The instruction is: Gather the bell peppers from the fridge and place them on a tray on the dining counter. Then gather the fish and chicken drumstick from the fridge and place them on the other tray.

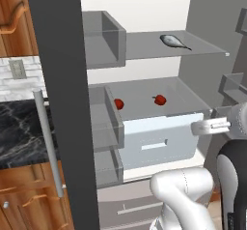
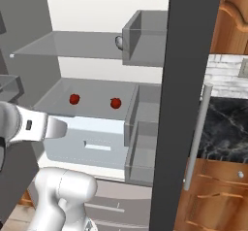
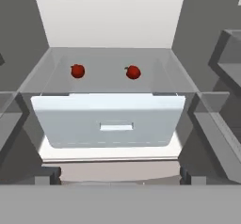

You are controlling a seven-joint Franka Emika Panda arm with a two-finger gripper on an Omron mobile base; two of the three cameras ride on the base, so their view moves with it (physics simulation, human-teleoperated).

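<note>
two bell peppers [image 3: 77,71] on shelf over drawer [image 3: 108,122], fish [image 1: 174,41] above

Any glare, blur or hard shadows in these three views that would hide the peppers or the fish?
Left base view: flat, even light, no glare; both bell peppers and the fish read clearly. Right base view: the fish is mostly hidden behind a door bin. Hand view: slightly soft, peppers distinct.
</note>
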